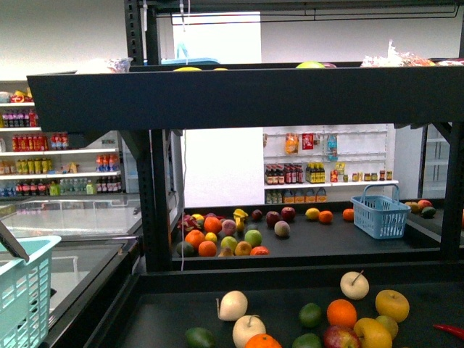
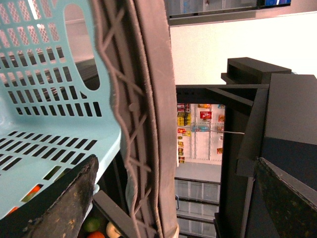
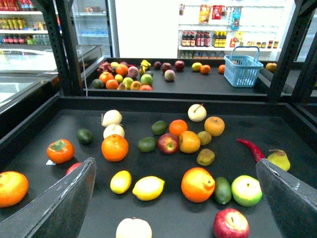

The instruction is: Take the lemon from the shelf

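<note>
Lemon [image 3: 148, 188] sits on shelf [image 3: 277, 129] deck between small yellow fruit [image 3: 121, 181] and orange [image 3: 197, 184], right gripper [image 3: 174, 162] spread empty above; looks light, firm, glossy-slick, so I'd pinch across its fat middle.

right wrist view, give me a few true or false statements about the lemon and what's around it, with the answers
1. The right fingers are shut on the lemon. False: they stand wide apart, and the lemon lies untouched.
2. The lemon lies on the near deck of the shelf. True.
3. A smaller yellow fruit lies just beside the lemon. True.
4. The red chili touches the lemon. False: the chili lies well away from it, next to the pear.
5. The blue basket stands on the near deck. False: it stands on the far deck.
</note>
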Robot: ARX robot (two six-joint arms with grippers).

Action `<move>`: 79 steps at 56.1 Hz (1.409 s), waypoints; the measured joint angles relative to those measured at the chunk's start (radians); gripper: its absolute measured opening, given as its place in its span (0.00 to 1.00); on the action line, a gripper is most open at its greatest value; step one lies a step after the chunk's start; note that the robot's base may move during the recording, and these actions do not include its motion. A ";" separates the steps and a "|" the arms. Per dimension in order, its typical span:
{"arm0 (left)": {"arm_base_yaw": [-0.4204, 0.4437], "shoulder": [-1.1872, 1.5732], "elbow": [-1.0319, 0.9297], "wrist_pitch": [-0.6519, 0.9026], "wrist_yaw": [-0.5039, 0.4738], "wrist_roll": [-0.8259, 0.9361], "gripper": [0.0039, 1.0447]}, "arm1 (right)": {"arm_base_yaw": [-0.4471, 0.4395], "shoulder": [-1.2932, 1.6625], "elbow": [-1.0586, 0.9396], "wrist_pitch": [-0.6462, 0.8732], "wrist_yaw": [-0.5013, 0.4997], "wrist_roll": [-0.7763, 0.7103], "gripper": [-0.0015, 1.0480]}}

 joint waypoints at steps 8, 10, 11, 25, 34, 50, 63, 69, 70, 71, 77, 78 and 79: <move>-0.011 0.021 0.043 -0.040 -0.013 0.035 0.77 | 0.000 0.000 0.000 0.000 0.000 0.000 0.93; -0.012 0.026 0.050 -0.050 -0.018 0.045 0.72 | 0.000 0.000 0.000 0.000 0.000 0.000 0.93; -0.012 0.030 0.054 -0.054 -0.019 0.050 0.69 | 0.000 0.000 0.000 0.000 0.000 0.000 0.93; -0.015 0.044 0.061 -0.070 -0.024 0.082 0.30 | 0.000 0.000 0.000 0.000 0.000 0.000 0.93; -0.018 -0.012 0.008 -0.061 0.068 0.156 0.17 | 0.000 0.000 0.000 0.000 0.000 0.000 0.93; -0.185 -0.329 -0.154 -0.159 0.344 0.448 0.12 | 0.000 0.000 0.000 0.000 0.000 0.000 0.93; -0.420 -0.406 -0.261 -0.137 0.393 0.507 0.12 | 0.000 0.000 0.000 0.000 0.000 0.000 0.93; -0.511 -0.371 -0.288 -0.084 0.369 0.479 0.12 | 0.000 0.000 0.000 0.000 0.000 0.000 0.93; -0.525 -0.362 -0.288 -0.074 0.364 0.473 0.12 | 0.000 0.000 0.000 0.000 0.000 0.000 0.93; -0.537 -0.352 -0.288 -0.063 0.357 0.471 0.12 | 0.000 0.000 0.000 0.000 0.000 0.000 0.93; -0.586 -0.301 -0.288 -0.004 0.327 0.472 0.12 | 0.000 0.000 0.000 0.000 0.000 0.000 0.93; -0.595 -0.290 -0.286 0.005 0.321 0.471 0.12 | 0.000 0.000 0.000 0.000 0.000 0.000 0.93; -0.602 -0.280 -0.284 0.012 0.315 0.468 0.12 | 0.000 0.000 0.000 0.000 0.000 0.000 0.93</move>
